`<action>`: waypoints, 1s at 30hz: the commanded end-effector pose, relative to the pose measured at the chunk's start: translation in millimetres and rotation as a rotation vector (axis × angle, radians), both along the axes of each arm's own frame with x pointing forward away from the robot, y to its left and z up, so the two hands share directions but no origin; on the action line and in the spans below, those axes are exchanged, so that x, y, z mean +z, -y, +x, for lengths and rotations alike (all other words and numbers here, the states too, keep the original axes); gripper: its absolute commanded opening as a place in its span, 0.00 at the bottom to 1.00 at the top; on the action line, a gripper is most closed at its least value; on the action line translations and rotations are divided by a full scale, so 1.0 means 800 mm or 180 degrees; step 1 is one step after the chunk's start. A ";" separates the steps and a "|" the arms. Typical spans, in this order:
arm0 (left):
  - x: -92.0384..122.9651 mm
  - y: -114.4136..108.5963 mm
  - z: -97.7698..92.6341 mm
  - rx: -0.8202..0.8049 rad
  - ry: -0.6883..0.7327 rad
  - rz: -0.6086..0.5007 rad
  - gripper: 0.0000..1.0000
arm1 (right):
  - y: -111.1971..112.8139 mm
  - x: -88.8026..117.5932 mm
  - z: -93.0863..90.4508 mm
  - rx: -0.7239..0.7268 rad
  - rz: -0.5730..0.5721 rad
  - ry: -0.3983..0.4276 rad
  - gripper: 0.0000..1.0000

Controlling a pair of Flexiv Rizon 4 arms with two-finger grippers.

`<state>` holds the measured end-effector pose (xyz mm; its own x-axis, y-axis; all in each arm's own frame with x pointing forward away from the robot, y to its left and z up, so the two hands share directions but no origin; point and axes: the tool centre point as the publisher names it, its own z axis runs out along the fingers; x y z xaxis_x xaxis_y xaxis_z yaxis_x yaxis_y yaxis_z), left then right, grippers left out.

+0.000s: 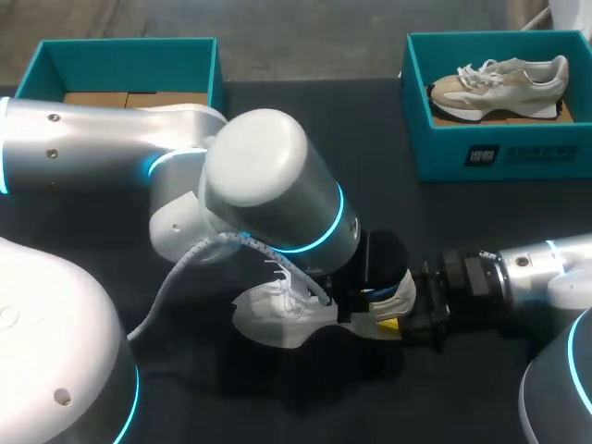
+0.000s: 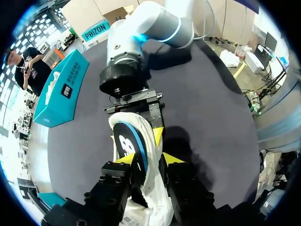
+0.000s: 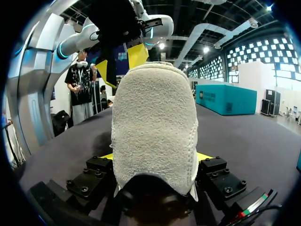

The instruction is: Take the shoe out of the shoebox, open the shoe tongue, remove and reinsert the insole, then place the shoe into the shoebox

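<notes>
Shoe [image 1: 277, 314] sat out of the shoebox [image 1: 129, 43] on the table [image 1: 462, 213], its heel clamped in our right gripper [image 3: 155, 157], while our left gripper [image 2: 148, 158] pinched the insole [image 2: 126, 139] standing half out, so we judged seating it and reboxing were left.

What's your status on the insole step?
Right gripper shut on white fabric sneaker, heel end. Left gripper shut on black blue-edged insole and sneaker wall, insole sticking out. Nothing blocking.
</notes>
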<state>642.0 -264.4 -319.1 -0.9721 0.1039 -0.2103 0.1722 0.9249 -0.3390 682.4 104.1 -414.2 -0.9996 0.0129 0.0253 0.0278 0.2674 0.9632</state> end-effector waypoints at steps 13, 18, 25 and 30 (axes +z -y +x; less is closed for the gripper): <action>-0.009 0.010 -0.012 0.0394 0.0297 -0.0058 0.29 | -0.001 0.000 -0.002 -0.0001 -0.0009 -0.0001 0.00; -0.004 0.009 -0.007 0.0447 0.0314 -0.0087 0.08 | -0.001 0.000 -0.002 -0.0001 -0.0009 -0.0001 0.00; 0.009 0.007 -0.007 0.0399 0.0291 -0.0122 0.00 | -0.001 0.000 -0.002 -0.0001 -0.0009 -0.0001 0.00; 0.029 0.005 -0.010 0.0300 0.0231 -0.0166 0.00 | -0.001 0.000 -0.002 -0.0001 -0.0009 -0.0001 0.00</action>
